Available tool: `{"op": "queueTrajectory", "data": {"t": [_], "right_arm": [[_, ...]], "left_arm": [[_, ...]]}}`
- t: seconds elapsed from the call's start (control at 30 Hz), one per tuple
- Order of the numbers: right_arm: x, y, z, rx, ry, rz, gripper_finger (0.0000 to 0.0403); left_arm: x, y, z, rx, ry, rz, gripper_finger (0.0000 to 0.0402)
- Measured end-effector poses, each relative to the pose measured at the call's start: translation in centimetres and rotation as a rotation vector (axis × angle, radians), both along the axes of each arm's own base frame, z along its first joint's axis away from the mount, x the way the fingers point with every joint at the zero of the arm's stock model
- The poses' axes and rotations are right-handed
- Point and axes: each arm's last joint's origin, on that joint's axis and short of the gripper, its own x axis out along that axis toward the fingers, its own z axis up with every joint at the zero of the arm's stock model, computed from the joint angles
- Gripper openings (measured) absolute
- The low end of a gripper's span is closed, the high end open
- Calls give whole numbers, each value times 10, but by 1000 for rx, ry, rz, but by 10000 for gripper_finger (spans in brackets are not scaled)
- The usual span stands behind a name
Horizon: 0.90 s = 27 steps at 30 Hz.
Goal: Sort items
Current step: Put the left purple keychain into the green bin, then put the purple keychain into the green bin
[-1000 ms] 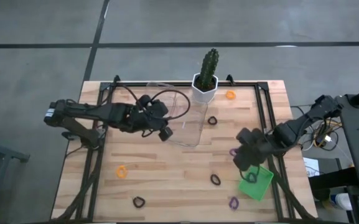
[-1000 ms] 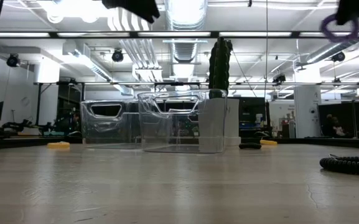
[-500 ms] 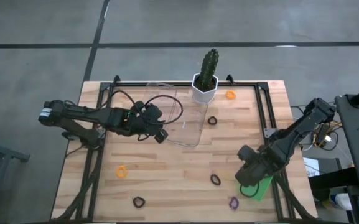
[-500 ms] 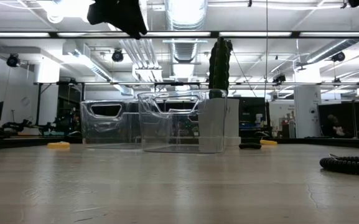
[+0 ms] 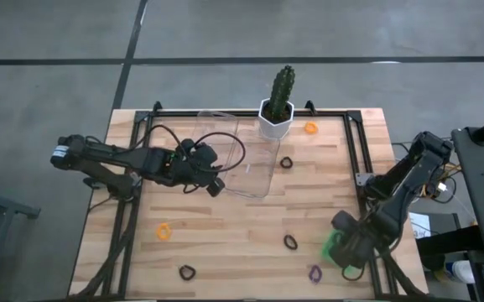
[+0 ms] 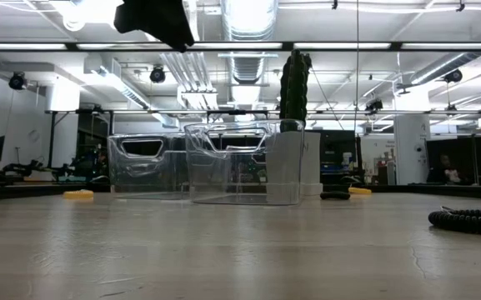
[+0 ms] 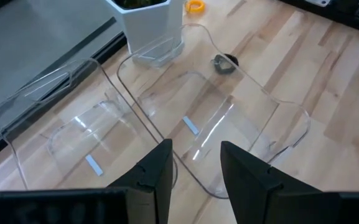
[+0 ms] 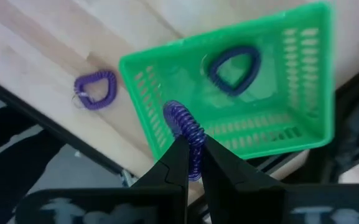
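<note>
Since a second ago my right arm has swung toward the counter's near right corner, and my left arm has drawn back a little toward the left.

My left fingers hang spread apart with nothing between them, above the near edge of the two clear trays that stand side by side in front of the cactus. One black loop lies on the counter just past the trays, and an orange loop lies beside the cactus pot. Nearer the front, another orange loop, a black loop, a second black loop and a purple loop lie well apart on the wood.

My right fingers are clenched on a purple coiled loop, holding it over the green basket at the right front corner. A dark blue loop already lies inside that basket.
</note>
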Motion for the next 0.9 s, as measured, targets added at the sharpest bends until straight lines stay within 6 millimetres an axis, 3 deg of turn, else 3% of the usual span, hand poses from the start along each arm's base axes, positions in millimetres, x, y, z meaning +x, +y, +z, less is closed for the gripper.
{"op": "queueTrajectory", "data": {"t": [0.23, 0.47, 0.9], "right_arm": [[-2, 3, -21, 36, 16, -22, 24], [-3, 2, -24, 31, 15, -23, 26], [-4, 0, -27, 19, 19, -6, 102]], "left_arm": [[0, 0, -2, 0, 1, 1, 128], [1, 0, -1, -4, -12, 3, 128], [1, 0, -1, -8, -13, 6, 128]]}}
